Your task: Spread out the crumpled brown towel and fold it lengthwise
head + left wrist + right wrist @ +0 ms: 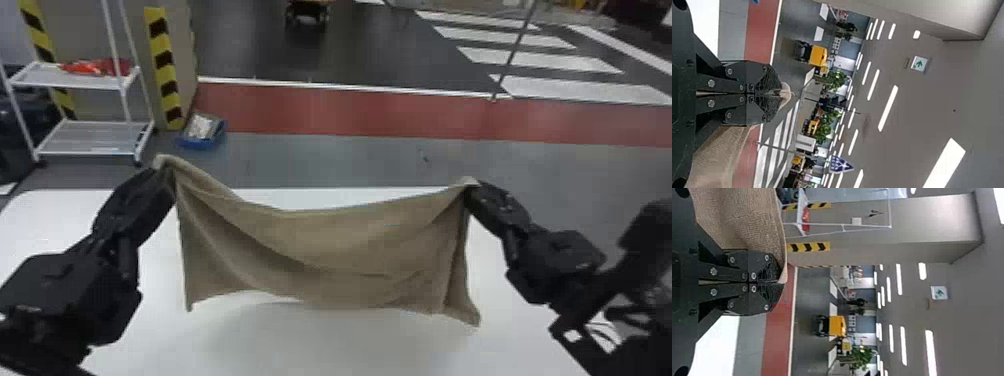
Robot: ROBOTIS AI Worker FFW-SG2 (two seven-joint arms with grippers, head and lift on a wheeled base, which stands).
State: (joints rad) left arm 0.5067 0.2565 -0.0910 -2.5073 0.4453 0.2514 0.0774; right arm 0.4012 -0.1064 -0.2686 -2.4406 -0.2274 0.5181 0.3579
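Angular black arms (62, 287), silver screws (711, 83)

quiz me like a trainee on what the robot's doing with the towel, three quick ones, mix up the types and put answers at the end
1. Which parts of the towel do the left jaws and the right jaws hold?
a) its two lower corners
b) its two upper corners
c) the middle of its lower edge

2. True or false: the towel's upper edge sags between the two held places.

3. Fill in the blank: the towel hangs over a white ____.

Key: 1 b; 2 true; 3 table
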